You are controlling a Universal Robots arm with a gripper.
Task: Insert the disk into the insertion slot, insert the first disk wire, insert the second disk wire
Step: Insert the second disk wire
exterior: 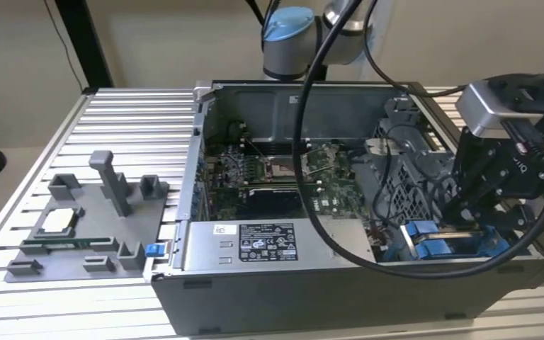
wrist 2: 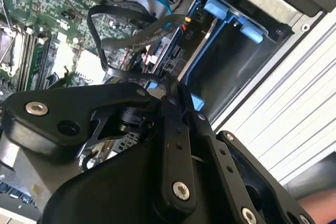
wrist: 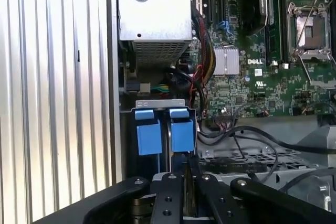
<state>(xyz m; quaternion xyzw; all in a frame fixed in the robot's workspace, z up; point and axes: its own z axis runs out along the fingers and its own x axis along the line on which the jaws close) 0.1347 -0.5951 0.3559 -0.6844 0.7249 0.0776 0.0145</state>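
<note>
My gripper [exterior: 465, 225] reaches down into the open computer case at the exterior view's right, right at the insertion slot [exterior: 447, 248] with its blue rails. In the second wrist view the disk [wrist 2: 178, 51] sits edge-on in its blue carrier inside the slot [wrist 2: 262, 3], beside a dark bay. The gripper [wrist 2: 169, 85] is shut on the end of a black disk wire [wrist 2: 105, 51] that loops over the board, close to the disk's connector edge. In the first wrist view the fingertips [wrist: 187, 165] stand just below two blue tabs [wrist: 148, 137].
The silver power-supply box [exterior: 267, 244] lies along the case's near wall. The green motherboard [exterior: 272, 170] fills the case floor, crossed by loose cables [wrist: 252, 135]. A grey fixture [exterior: 83, 227] with small parts rests on the slatted table [exterior: 130, 113] at the exterior view's left.
</note>
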